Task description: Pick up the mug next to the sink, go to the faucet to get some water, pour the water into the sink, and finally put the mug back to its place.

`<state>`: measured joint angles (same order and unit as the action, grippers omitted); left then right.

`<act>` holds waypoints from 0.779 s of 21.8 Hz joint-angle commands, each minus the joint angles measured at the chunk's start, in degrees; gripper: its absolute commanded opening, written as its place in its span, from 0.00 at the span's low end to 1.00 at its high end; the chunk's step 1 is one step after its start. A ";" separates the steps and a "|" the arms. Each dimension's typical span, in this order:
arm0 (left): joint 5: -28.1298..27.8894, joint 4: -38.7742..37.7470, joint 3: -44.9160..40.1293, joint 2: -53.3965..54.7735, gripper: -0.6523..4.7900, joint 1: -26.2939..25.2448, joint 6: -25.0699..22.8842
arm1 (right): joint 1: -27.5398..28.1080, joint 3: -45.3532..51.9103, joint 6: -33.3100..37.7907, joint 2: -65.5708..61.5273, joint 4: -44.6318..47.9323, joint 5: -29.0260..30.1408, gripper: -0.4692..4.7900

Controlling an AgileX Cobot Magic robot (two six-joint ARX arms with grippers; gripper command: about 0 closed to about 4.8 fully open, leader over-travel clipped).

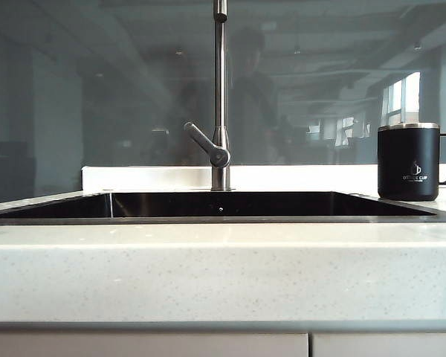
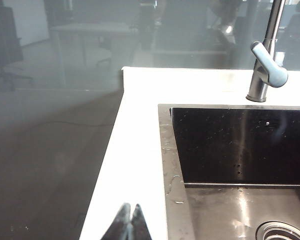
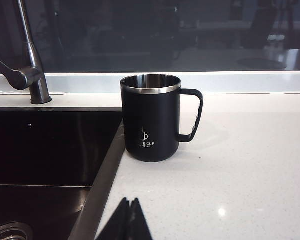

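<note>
**Both grippers clenched and back from the mug**

Nearest to us in the left wrist view, the left gripper shows only as two dark fingertips pressed together, grasping nothing; the rest of it is cut off by the frame edge. It sits over the white counter just beside the sink's metal rim. The right gripper looks the same in its own view: tips clenched, empty, mostly out of frame, above the counter near the sink's right edge. We see neither arm in the exterior view.

Past the right gripper, well apart from it, the mug stands upright on the counter, just beside the sink rim, handle turned away from the basin. Its white logo is partly readable; the small text beneath is too fine to make out. In the exterior view the mug stands at the right, its handle clipped by the frame.

Farther back, the faucet rises behind the sink, lever slanting left. Its top is cut off in every view, so the spout stays hidden. Only an arc of the drain shows.

Behind all this, a dark glass wall carries dim reflections we cannot resolve.
</note>
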<state>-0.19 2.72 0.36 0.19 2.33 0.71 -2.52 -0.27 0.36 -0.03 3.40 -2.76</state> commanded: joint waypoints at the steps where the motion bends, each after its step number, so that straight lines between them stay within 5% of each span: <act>1: 0.07 0.59 0.22 0.02 0.11 -0.13 -0.24 | -0.33 0.20 -0.13 0.13 0.68 1.81 0.08; 9: 0.07 0.70 0.22 0.02 0.11 -0.11 -0.26 | -0.33 0.20 2.25 0.13 0.44 5.42 0.08; 11: 0.02 0.72 0.22 0.02 0.11 -0.11 -0.24 | -0.33 0.20 13.20 0.11 4.92 6.10 0.08; 17: 1.49 0.85 0.22 0.02 0.11 -0.09 0.15 | 0.55 -2.43 14.08 -2.49 14.93 -9.51 0.08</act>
<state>0.95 2.74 0.36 0.19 2.33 0.91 -2.55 -1.28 14.76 -1.06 16.84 -10.11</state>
